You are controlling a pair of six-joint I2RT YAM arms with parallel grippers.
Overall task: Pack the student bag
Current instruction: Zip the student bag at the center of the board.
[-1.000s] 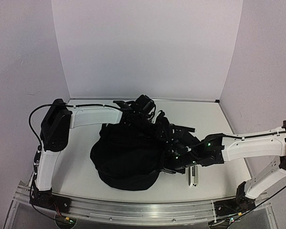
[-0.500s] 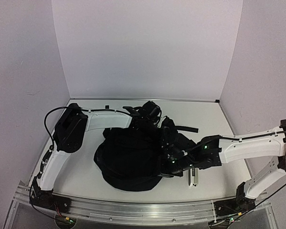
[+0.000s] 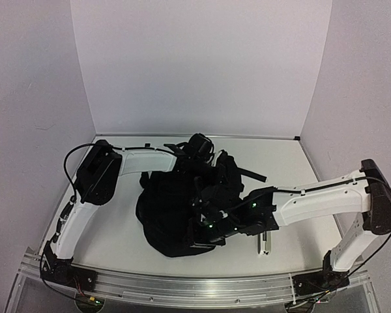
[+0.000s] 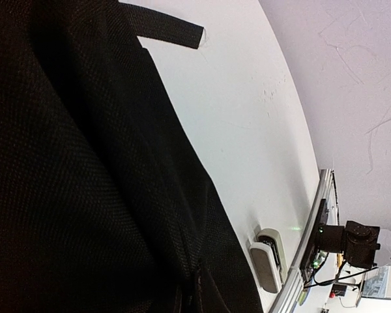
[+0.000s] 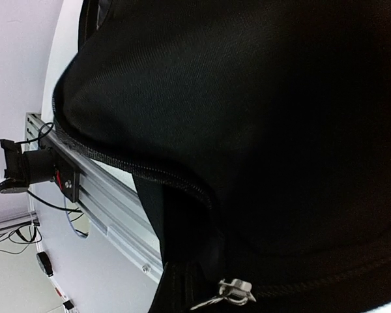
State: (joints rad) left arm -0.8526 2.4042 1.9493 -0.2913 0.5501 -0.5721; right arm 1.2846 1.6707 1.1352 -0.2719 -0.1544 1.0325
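Observation:
The student bag (image 3: 176, 212), a large black fabric backpack, lies slumped in the middle of the table. My left gripper (image 3: 197, 151) is at the bag's far top edge, shut, with black fabric (image 4: 85, 169) pinched into a crease right at its jaws. My right gripper (image 3: 203, 233) is pressed against the bag's near right side and is shut. A metal zip pull (image 5: 236, 290) sits right at its jaws, its tab running down toward them. An open zip edge (image 5: 150, 171) curves across the fabric. Both grippers' fingertips show in the wrist views.
A small white and grey object (image 3: 264, 242) lies on the table just right of the bag, also visible in the left wrist view (image 4: 267, 257). A loose black strap (image 3: 251, 175) trails to the back right. The aluminium rail (image 3: 182, 287) runs along the near edge.
My right gripper has slid left along the bag's near side, still shut. My left gripper has closed at the bag's far top. The bag has bunched and shifted slightly.

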